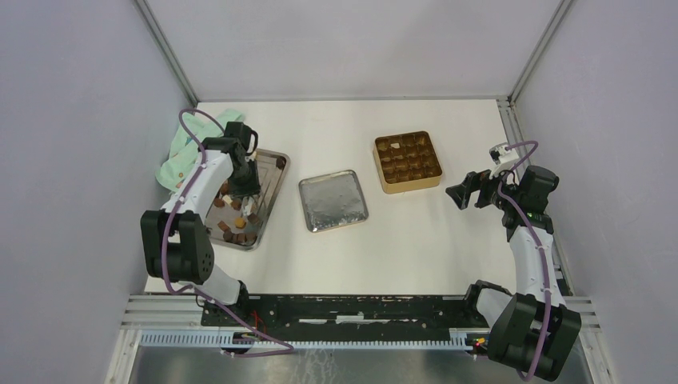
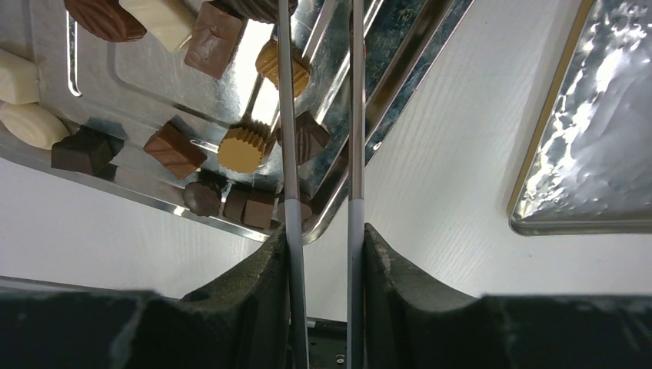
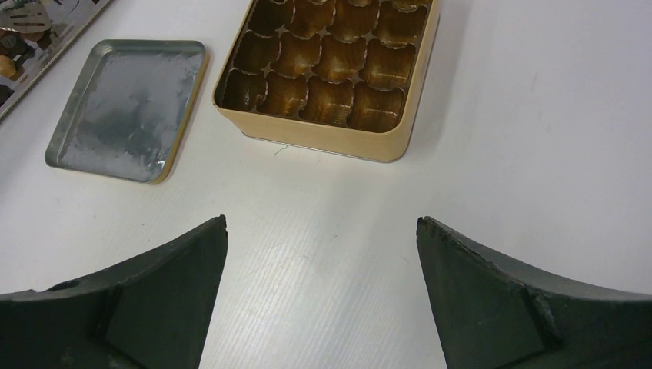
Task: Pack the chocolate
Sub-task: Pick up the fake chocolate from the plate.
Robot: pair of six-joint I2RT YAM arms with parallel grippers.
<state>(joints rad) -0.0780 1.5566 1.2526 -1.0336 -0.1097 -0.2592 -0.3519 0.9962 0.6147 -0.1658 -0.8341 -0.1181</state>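
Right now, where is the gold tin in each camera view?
Top camera: gold tin right of centre.
Left wrist: not in it.
Right wrist: gold tin at top centre.
Shared landmark: silver lid, in all three views.

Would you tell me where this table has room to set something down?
Free: the white tabletop between the silver square lid and gold gridded tin, and along the near edge. Crowded: the steel tray of chocolates under the left gripper.

tweezers point(image 2: 286, 115) tips, some chocolate point(image 2: 104, 17) cut by top edge, tin point(image 3: 323, 142) far rows cropped
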